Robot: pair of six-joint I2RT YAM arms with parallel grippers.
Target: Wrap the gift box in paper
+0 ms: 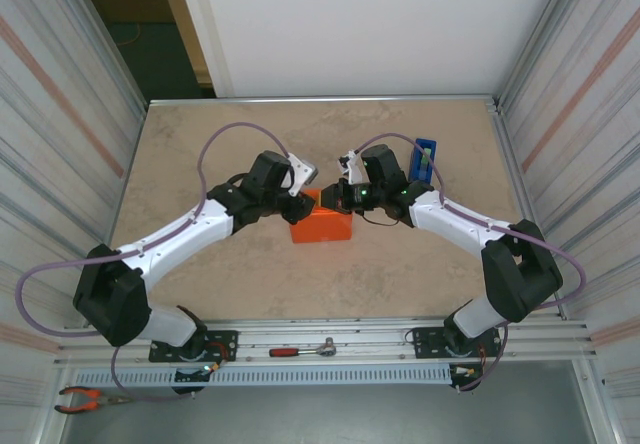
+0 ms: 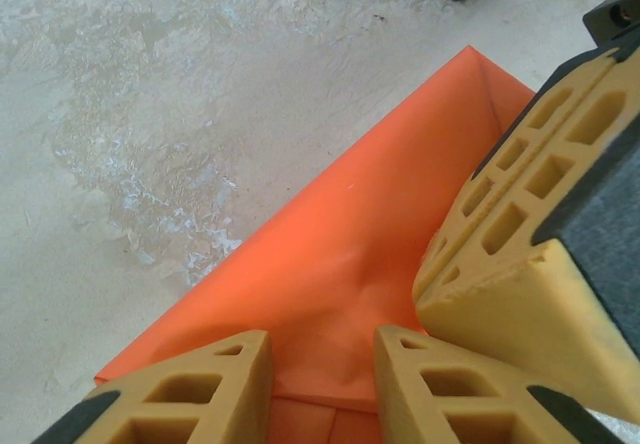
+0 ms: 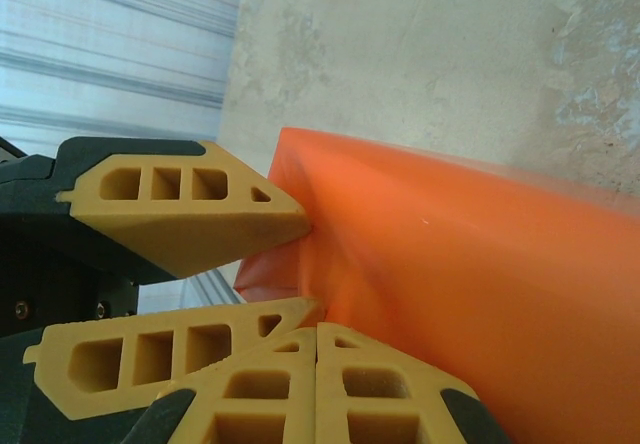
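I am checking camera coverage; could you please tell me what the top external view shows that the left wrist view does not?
The top external view gives the left arm and right arm end to end, plus a red-handled wrench and pliers by the near rail. The left wrist view gives fine creases in the paper between the parted fingers of the left pincer. Both include the orange-wrapped gift box, the blue tape dispenser and the shut right pincer against the box.
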